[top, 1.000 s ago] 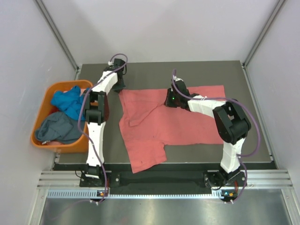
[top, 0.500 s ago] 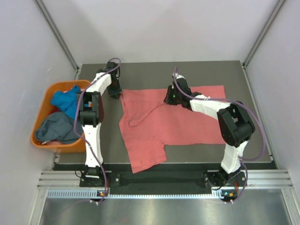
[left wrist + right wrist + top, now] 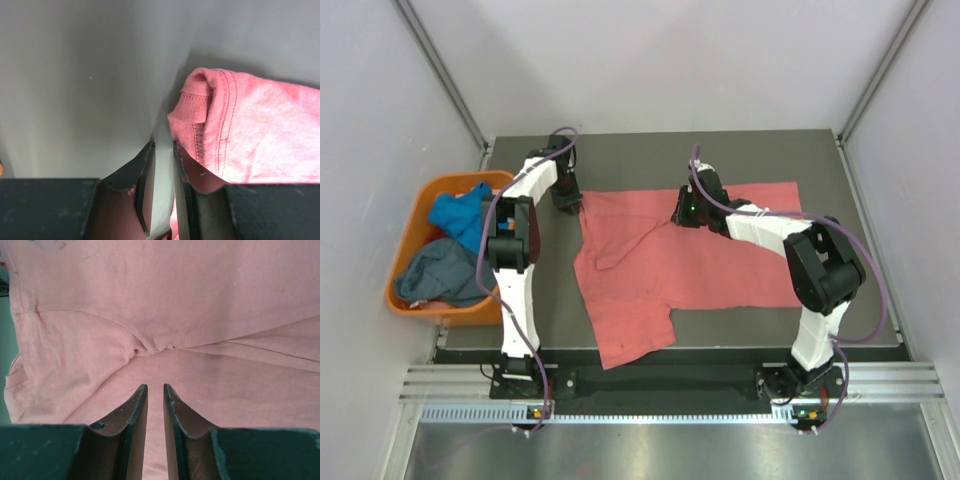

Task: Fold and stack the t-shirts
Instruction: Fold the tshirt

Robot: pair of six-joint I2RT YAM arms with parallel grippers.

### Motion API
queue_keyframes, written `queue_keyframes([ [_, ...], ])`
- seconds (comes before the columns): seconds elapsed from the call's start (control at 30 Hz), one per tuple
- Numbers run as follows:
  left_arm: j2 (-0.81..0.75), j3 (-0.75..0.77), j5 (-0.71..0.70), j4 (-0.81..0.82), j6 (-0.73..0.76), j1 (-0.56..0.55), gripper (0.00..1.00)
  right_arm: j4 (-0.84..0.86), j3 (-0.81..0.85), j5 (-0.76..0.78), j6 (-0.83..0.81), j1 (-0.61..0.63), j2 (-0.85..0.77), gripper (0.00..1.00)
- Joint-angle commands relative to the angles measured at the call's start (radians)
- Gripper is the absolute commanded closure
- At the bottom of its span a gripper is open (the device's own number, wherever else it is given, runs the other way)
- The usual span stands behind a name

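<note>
Left gripper (image 3: 163,145) fingers are being held narrowly parted, nothing clamped. Right gripper (image 3: 154,386) is being poised near-closed over cloth; whether anything is nipped cannot be told. The curled corner of the salmon-pink cotton t-shirt (image 3: 720,265) is probably best pinched behind its stitched hem and drawn outward, low. The shirt is lying spread and wrinkled on the dark grey table (image 3: 650,150), its near flap overhanging the edge.

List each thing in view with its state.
pink shirt, spread on the table, not yet folded
blue shirt, crumpled in the tub
grey shirt, crumpled in the tub
tub, holds several shirts
left end effector, slightly open, empty
right end effector, jaws nearly together over pink shirt, grip unclear
</note>
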Motion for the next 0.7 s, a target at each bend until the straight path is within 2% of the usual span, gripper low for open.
queue_keyframes([
  [0.0, -0.055, -0.008, 0.005, 0.020, -0.016, 0.000, 0.74, 0.010, 0.007, 0.002, -0.011, 0.000, -0.042, 0.80],
  [0.27, -0.124, 0.009, -0.053, 0.014, -0.025, 0.002, 0.75, 0.002, 0.011, 0.005, -0.013, 0.001, -0.036, 0.80],
  [0.67, -0.083, -0.035, 0.014, 0.040, -0.039, 0.002, 0.75, -0.007, 0.023, 0.007, -0.010, 0.007, -0.036, 0.80],
])
